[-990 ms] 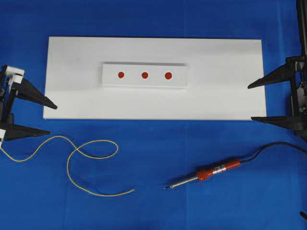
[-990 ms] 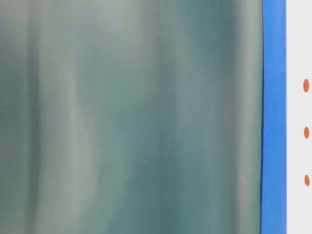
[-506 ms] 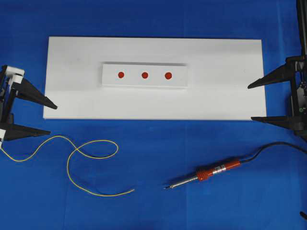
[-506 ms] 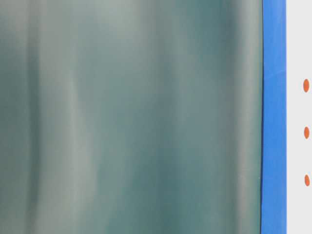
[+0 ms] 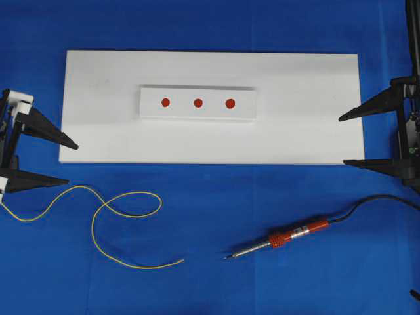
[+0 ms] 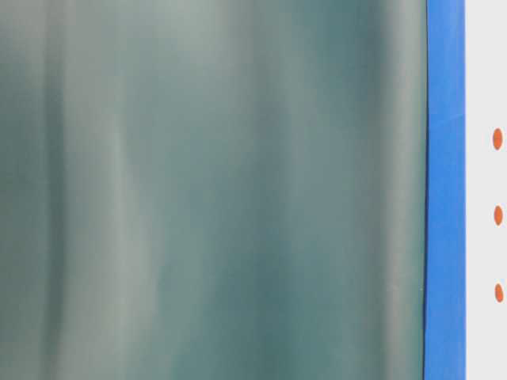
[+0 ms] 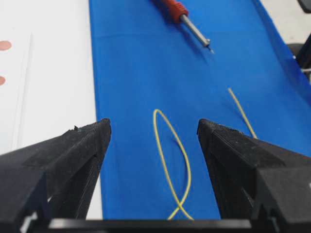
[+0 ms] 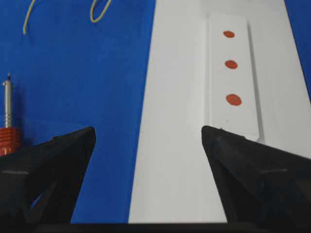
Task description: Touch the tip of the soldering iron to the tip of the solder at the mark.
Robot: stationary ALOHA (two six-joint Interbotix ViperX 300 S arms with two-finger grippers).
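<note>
- Overhead view shows us a blue cloth (image 5: 262,197) with a big white board (image 5: 315,118) lying on it.
- We see a small white strip (image 5: 197,113) in the middle of the board, with three red dots (image 5: 197,103) in a row on it.
- We see the soldering iron (image 5: 282,238) lying on the cloth below the board, to the right. Its thin tip points left and a little down, and its black cord (image 5: 367,201) runs off to the right.
- We see the solder (image 5: 115,216), a thin yellow wire, lying in loose curves on the cloth at the lower left. It is well apart from the iron.
- We see the left gripper (image 5: 58,163) at the left edge, with its jaws wide apart and nothing between them. One end of the wire runs just beside its lower jaw.
- We see the right gripper (image 5: 344,140) at the right edge, jaws spread wide too, holding nothing.
- Our table-level view is mostly a blurry gray-green blur, with a strip of blue and the dots at the right side.
</note>
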